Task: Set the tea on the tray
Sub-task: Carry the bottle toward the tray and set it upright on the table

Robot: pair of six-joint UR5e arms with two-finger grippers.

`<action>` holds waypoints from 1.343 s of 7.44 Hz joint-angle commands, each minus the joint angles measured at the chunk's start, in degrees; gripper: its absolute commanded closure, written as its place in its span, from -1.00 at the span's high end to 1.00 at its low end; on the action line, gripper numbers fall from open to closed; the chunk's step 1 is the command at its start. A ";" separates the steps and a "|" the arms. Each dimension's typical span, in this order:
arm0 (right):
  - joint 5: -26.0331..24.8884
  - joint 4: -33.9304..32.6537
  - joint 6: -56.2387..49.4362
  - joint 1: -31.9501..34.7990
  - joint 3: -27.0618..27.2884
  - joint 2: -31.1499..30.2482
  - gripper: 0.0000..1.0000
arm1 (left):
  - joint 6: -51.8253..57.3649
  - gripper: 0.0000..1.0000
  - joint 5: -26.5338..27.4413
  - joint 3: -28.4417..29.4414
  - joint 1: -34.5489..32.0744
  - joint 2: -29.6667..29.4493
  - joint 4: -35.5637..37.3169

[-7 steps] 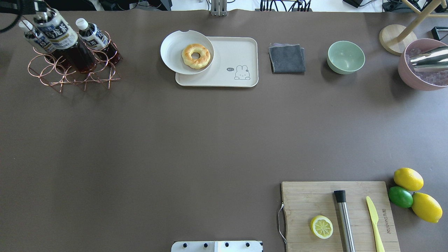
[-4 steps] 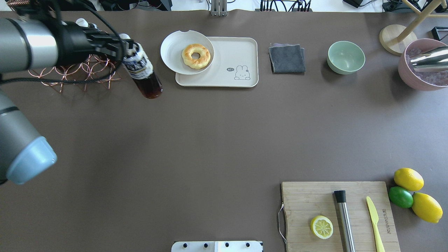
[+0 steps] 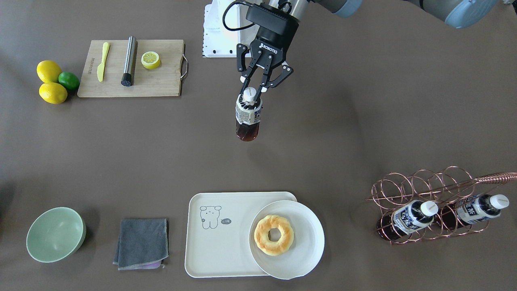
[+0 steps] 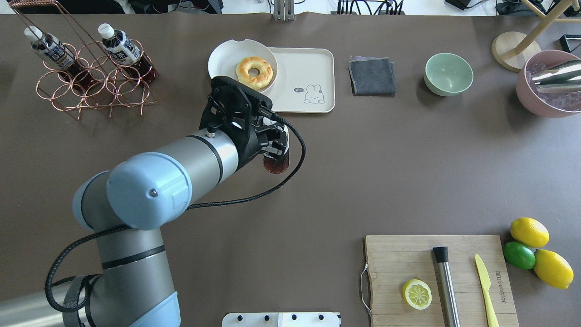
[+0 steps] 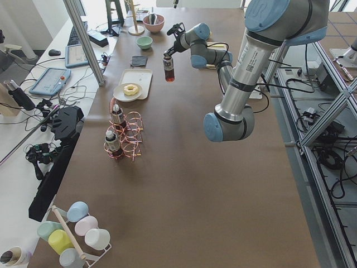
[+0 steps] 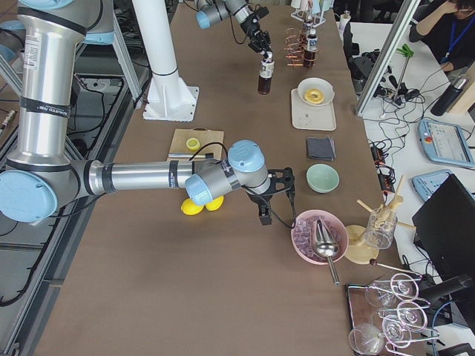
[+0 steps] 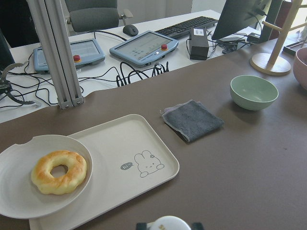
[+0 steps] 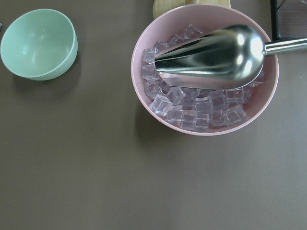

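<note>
The left gripper (image 3: 251, 91) has the tea (image 3: 248, 117) by its white cap, fingers drawn in narrow on either side. The bottle hangs upright below it over bare table (image 3: 343, 133), between the robot's base and the tray (image 3: 218, 250) and well apart from the tray. In the overhead view the wrist covers nearly all of this: only the dark rounded bottom of the bottle pokes out, and the fingertips are hidden. The left wrist camera cuts off everything but the top of the cap at its lower edge, with slivers of two fingers beside it. The base clears the tabletop, though the side views show the bottle very small.

The end of the tray nearer the wire rack (image 3: 424, 182) is covered by a white plate (image 3: 311, 246) carrying a doughnut (image 3: 274, 235), and the plate overhangs the rim. The end with the little drawn animal is bare. Two more bottles (image 3: 412, 218) lean in the rack's loops.

The right gripper (image 6: 282, 194) shows clearly only in the right side view, near the pink bowl (image 6: 300, 245) of ice. Its own camera takes in the bowl and a metal scoop (image 8: 211, 50) but no fingers — the gripper itself is open.
</note>
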 commanded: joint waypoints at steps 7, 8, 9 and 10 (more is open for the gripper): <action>0.01 0.00 0.09 0.00 0.00 0.01 0.99 | 0.15 -1.00 7.11 6.49 5.61 -0.66 -5.36; 0.01 0.00 0.09 0.00 0.00 0.01 0.99 | 0.33 -0.17 7.11 6.14 5.53 -0.75 -5.28; 0.01 0.00 0.00 0.00 0.00 0.01 0.99 | -0.02 0.99 7.11 5.96 5.44 -0.84 -5.54; 0.01 0.00 0.00 0.00 0.00 0.01 0.99 | -0.98 0.97 7.02 3.96 5.52 -0.75 -6.67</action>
